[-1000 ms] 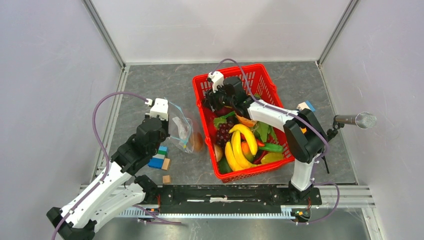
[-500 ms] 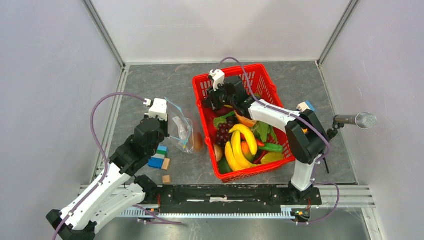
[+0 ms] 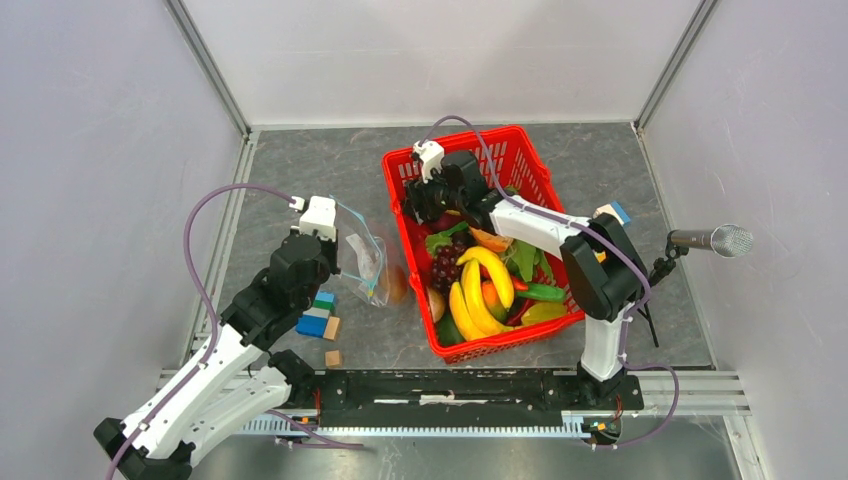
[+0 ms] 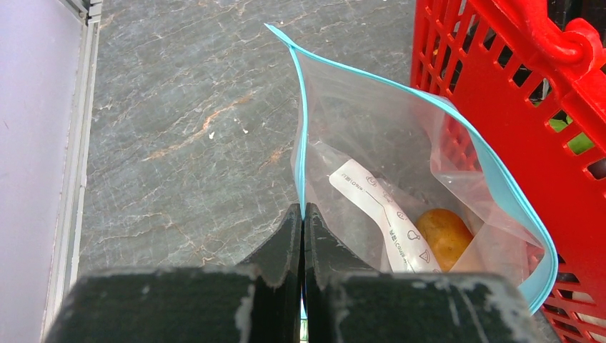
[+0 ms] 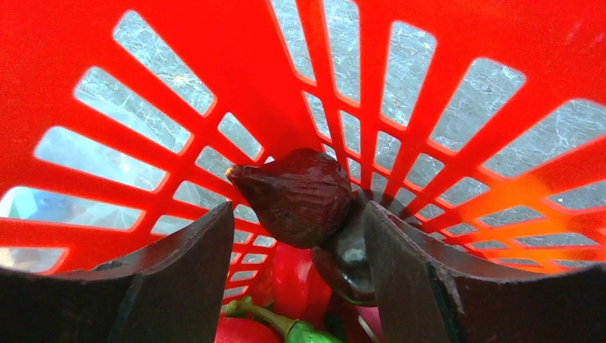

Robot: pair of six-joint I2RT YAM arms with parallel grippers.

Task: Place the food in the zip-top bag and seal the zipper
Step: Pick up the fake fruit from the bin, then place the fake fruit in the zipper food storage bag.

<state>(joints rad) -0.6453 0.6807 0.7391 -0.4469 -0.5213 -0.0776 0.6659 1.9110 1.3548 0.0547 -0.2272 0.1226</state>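
One dark fruit [image 5: 296,196] between parted right pincer [image 5: 296,239], seemingly against basket [image 5: 239,43]; left pincer [image 4: 302,232] clamps bag [image 4: 386,136] rim.

Bag [image 4: 371,136] base behind left tool [image 4: 302,209]

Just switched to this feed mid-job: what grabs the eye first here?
The red basket right of centre, heaped with toy food, yellow bananas on top. At its far-left corner the right gripper stands open around a dark maroon piece. Left of the basket, the left gripper is shut on the zipper, holding the zip-top bag open with a brown potato-like piece inside.
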